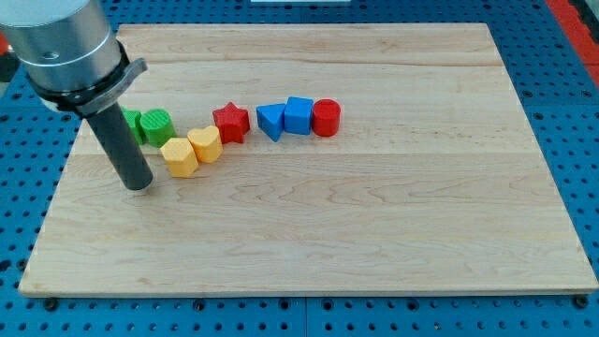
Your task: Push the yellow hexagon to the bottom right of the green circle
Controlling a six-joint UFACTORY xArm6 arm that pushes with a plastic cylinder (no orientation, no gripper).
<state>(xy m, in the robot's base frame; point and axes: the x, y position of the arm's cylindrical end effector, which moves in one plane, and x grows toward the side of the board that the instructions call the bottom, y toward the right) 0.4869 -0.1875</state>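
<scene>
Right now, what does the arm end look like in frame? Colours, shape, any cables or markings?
A shiny silver-grey metal cylinder at the view's top left, with a dark clamp ring around its lower edge. Below it a straight, round, dark grey rod runs down to my tip. No cables or markings show.

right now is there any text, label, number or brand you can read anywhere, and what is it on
None: no readable text, label, number or sign shows in this view.
The wooden board is plain wood grain.
The blocks, such as the yellow hexagon and green circle, carry no marks.
The arm's metal housing above my tip shows no legible brand.
</scene>
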